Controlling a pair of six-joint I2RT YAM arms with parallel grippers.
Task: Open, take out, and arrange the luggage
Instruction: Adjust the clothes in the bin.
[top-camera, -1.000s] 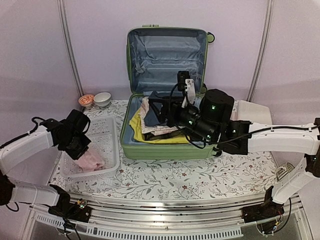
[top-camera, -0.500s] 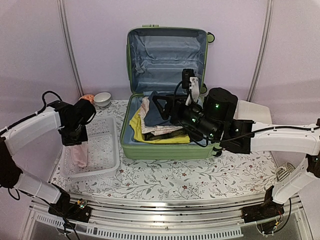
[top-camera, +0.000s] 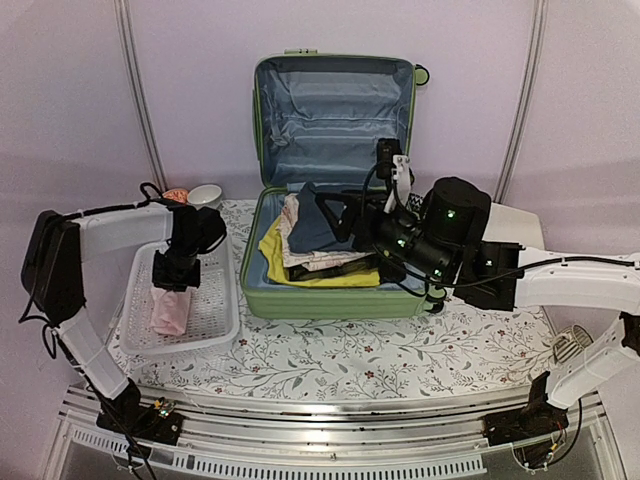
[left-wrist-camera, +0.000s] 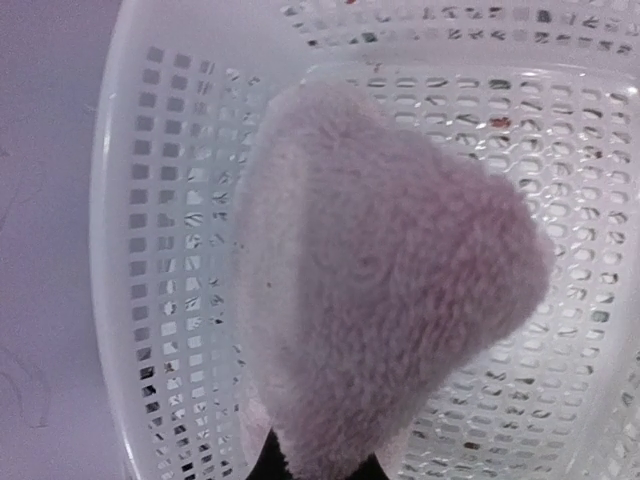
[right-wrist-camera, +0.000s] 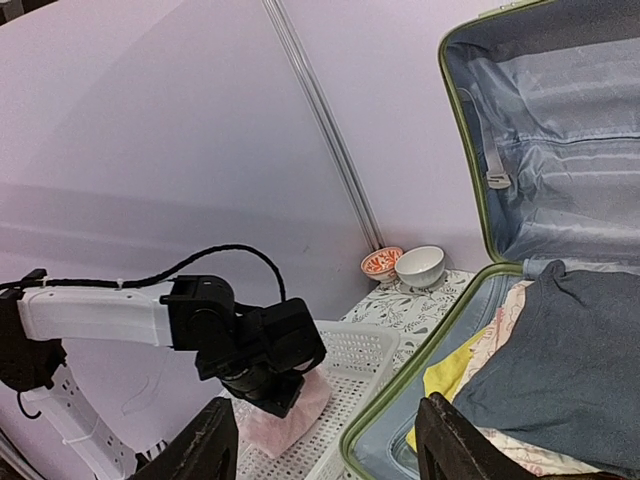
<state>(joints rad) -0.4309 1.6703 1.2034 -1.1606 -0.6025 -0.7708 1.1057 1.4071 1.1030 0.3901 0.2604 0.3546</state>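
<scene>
- The counter (top-camera: 350, 360) is covered with a flowered cloth, and everything is carried on it.
- The luggage (top-camera: 330, 300) is laid open at the middle of the far edge. Its lid is propped upright against the back wall, so the packed half can be reached from above.
- A white perforated basket (top-camera: 218, 300) is set along the left edge, just beside the luggage, apparently as the place where unpacked items are collected.
- Folded clothes are left in the lower shell: a dark blue garment (top-camera: 310, 225) is stacked on patterned fabric and a yellow piece (top-camera: 275, 255).
- The right end effector (right-wrist-camera: 330, 445) is held over these clothes with its fingers spread. Nothing is gripped or touched, and it is probably poised for the next pick.
- A pink fluffy cloth (left-wrist-camera: 380, 320) is hung over the basket, its lower end at the basket floor, probably so that it can be laid down there.
- The left end effector (top-camera: 173, 282) is pressed together, and the top of the cloth is pinched in it.
- Two small bowls (top-camera: 205, 195) are seen at the far left corner, apart from the work.
</scene>
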